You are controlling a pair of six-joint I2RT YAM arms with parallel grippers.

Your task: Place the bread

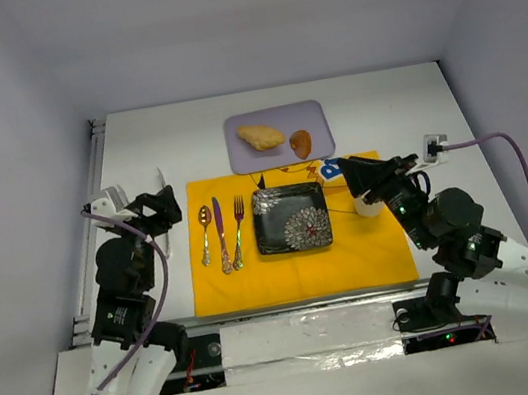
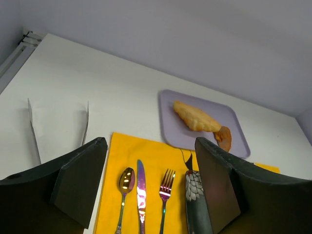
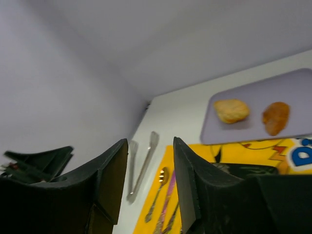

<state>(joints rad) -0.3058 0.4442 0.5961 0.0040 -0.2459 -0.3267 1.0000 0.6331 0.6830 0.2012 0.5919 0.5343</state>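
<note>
The bread point(image 1: 261, 136) is a pale golden loaf lying on a lilac tray point(image 1: 312, 113) at the back of the table, next to a smaller brown piece of food point(image 1: 302, 143). The left wrist view shows the bread point(image 2: 196, 116) ahead and to the right, and the right wrist view shows the bread point(image 3: 231, 110) far ahead. My left gripper point(image 1: 166, 206) point(image 2: 150, 146) hovers left of the yellow placemat point(image 1: 295, 258), open and empty. My right gripper point(image 1: 352, 180) point(image 3: 151, 145) hangs over the mat's right side, open with nothing between its jaws. Neither gripper touches the bread.
A black patterned plate point(image 1: 292, 218) sits mid-mat, with a spoon point(image 1: 206, 232), knife point(image 1: 221, 235) and fork point(image 1: 239, 230) to its left. Metal tongs point(image 2: 34, 131) point(image 3: 144, 163) lie on the white table left of the mat. A white cup point(image 1: 368, 207) stands under the right arm.
</note>
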